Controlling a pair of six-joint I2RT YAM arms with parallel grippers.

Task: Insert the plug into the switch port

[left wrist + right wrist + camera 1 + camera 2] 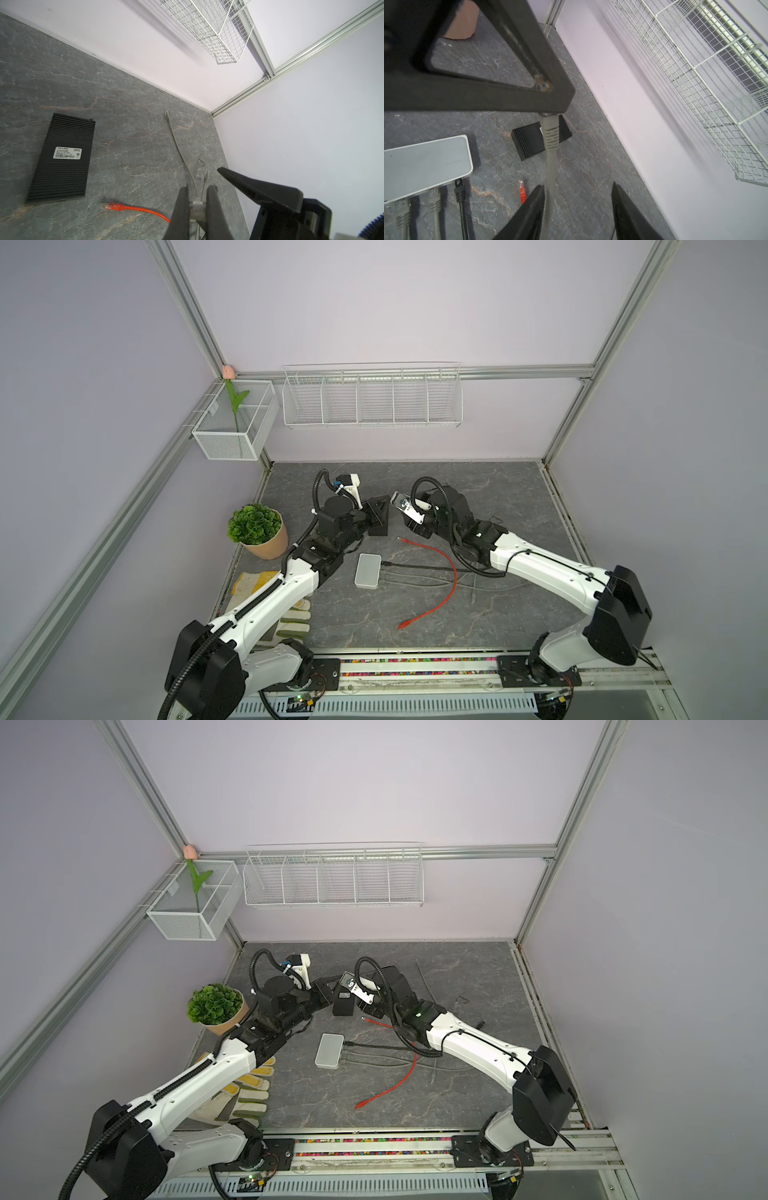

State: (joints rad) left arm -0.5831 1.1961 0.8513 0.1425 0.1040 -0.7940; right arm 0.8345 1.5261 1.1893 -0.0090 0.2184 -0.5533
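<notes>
Marbled tabletop (511, 489) bore the black switch (62, 158); left gripper (197, 191) clamped the plug (197, 207), right gripper (577, 186) stood released; square port alignment seemed essential.

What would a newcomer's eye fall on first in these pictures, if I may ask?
The two arms close together at the back middle of the table: the left gripper is shut on a grey plug, whose grey cable runs through the open right gripper. Next, the red cable curling across the dark tabletop near the white switch.
</notes>
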